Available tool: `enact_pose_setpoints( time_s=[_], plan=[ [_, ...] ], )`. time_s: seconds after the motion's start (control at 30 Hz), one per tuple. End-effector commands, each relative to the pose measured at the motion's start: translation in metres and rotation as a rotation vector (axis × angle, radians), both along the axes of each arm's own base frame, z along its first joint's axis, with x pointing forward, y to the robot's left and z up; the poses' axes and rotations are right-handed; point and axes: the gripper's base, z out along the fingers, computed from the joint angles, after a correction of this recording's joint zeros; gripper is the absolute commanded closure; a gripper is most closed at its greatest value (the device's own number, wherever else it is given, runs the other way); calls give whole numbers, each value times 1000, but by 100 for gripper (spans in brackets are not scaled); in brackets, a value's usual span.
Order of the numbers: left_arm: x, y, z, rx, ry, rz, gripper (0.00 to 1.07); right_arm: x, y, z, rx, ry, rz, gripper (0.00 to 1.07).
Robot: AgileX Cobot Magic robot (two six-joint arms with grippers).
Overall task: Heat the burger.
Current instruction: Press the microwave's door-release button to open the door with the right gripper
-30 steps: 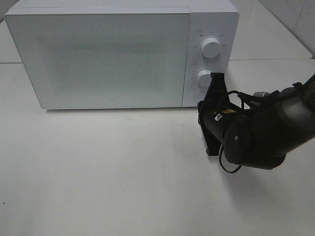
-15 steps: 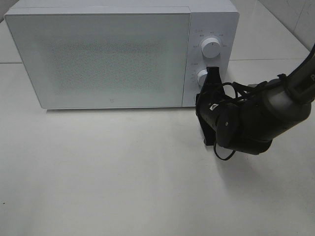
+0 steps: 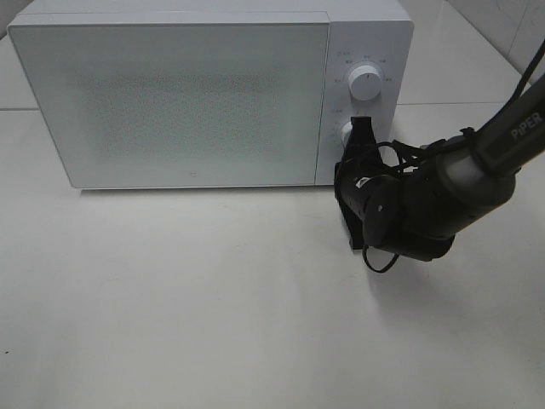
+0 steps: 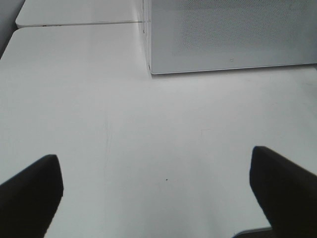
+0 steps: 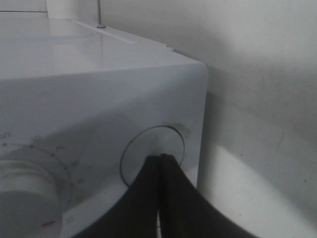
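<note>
At the bottom of the microwave's control panel, the right hand (image 5: 159,157) is clenched with nothing between its jaws; the two dark fingers meet in a single point that rests against the round button (image 5: 138,153). In the right wrist view the lower knob (image 5: 25,184) sits just beside that button, with small dial marks around it. From the high camera, the black arm (image 3: 443,192) reaches in from the right and covers the panel's lowest part, while the upper knob (image 3: 366,83) shows clear above it. The microwave (image 3: 366,21) is white and stands at the back of the white desk (image 3: 170,307); its wide frosted door (image 3: 170,98) is shut. The left hand (image 4: 156,191) is released, its fingers spread wide over bare desk, well apart from the microwave's front corner and holding nothing. The burger shows in none of the views; whether it lies behind the shut door cannot be told.
</note>
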Motion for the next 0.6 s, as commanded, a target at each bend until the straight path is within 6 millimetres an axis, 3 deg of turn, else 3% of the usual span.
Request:
enact_pose_setpoints(
  time_s=[0.03, 0.6],
  plan=[
    [-2, 0, 0, -9, -25, 4, 10, 6, -2, 5, -13, -36, -17, 107],
    [-2, 0, 0, -9, -25, 4, 10, 16, -2, 10, -29, -119, -65, 107]
  ],
)
